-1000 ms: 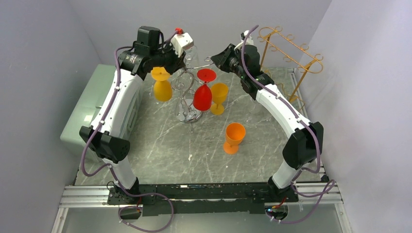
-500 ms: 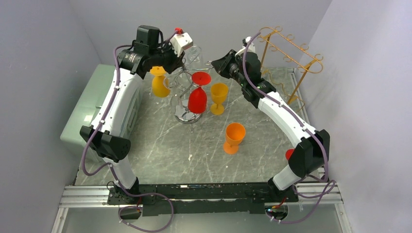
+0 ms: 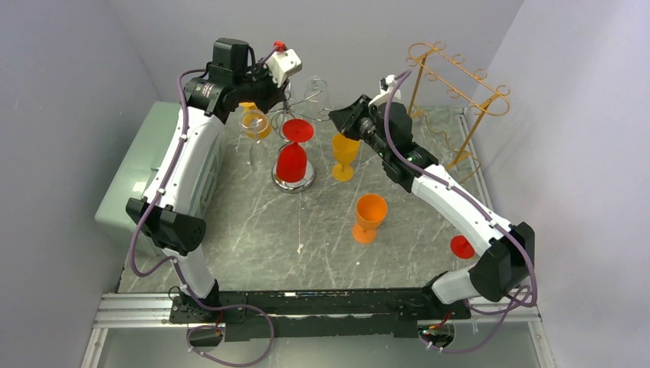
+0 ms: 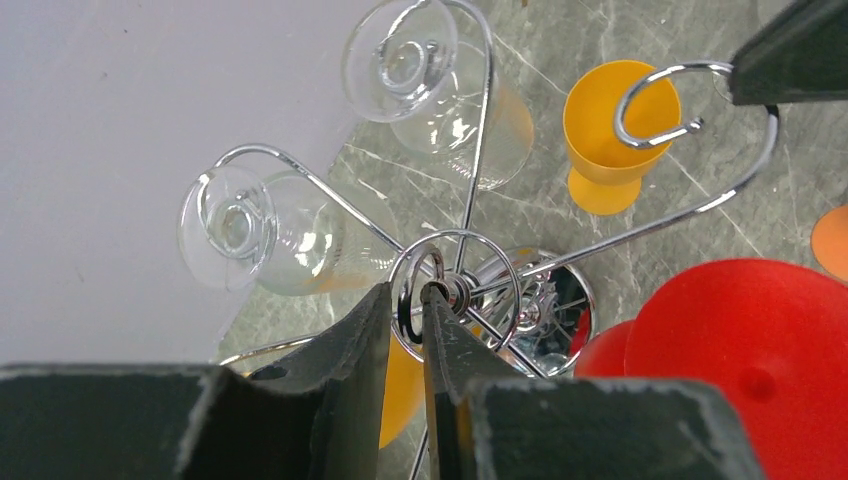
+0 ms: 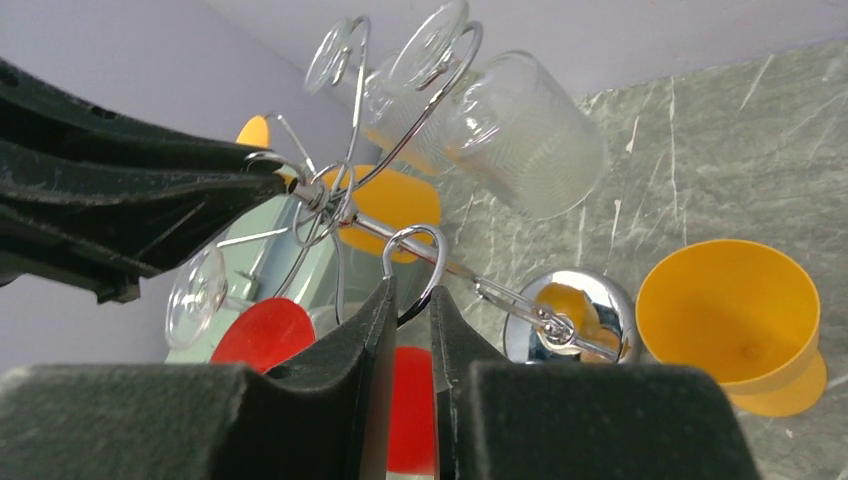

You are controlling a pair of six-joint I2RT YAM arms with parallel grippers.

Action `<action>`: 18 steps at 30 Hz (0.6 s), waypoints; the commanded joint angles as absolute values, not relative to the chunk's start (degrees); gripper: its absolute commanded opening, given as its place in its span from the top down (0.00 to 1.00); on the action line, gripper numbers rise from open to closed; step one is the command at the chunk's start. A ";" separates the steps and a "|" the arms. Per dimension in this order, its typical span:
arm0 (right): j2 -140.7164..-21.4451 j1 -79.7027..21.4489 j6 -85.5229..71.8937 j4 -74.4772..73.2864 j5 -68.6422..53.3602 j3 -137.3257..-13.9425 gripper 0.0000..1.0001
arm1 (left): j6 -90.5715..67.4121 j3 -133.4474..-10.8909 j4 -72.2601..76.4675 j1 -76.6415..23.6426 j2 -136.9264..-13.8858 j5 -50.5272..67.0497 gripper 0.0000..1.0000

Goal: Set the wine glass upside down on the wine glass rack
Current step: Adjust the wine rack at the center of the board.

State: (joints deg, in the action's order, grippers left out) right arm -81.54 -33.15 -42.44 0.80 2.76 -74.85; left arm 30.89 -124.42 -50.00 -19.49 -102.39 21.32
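A chrome wine glass rack [image 3: 294, 180] stands at the table's back middle with its base on the surface. From its arms hang three clear glasses [image 4: 450, 110] [image 4: 270, 235], a red glass [image 3: 292, 157] and a yellow-orange glass [image 3: 255, 124], all upside down. At the top of the rack, my left gripper [image 4: 405, 295] is shut on the small ring [image 4: 440, 300]. My right gripper [image 5: 408, 295] is shut on the looped end of one arm [image 5: 415, 255]. A yellow glass [image 3: 345, 156] and an orange glass [image 3: 369, 217] stand upright on the table.
A gold wire rack [image 3: 452, 84] stands at the back right corner. A pale green box [image 3: 146, 169] sits off the table's left edge. A red disc [image 3: 462, 246] lies near the right arm's elbow. Walls close in behind and to the right.
The top of the rack and its hanging glasses have turned clockwise, seen from above, with both grippers still on it. The right arm shifted toward the front, uncovering the red disc.
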 commanded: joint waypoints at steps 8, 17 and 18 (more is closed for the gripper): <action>-76.69 -38.45 -42.38 -1.76 3.68 -69.24 1.00 | 33.57 -127.69 -41.31 -18.11 -103.75 17.39 0.77; -77.06 -41.36 -43.42 -0.93 4.66 -67.22 1.00 | 33.57 -128.24 -40.74 -18.11 -104.24 18.06 0.78; -77.22 -41.47 -43.31 -0.98 4.66 -67.28 1.00 | 33.62 -128.12 -40.84 -18.11 -104.13 18.18 0.78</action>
State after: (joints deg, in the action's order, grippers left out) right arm -77.43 -40.91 -43.00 -1.61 4.43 -67.11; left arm 32.38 -125.05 -45.12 -18.68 -104.01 19.46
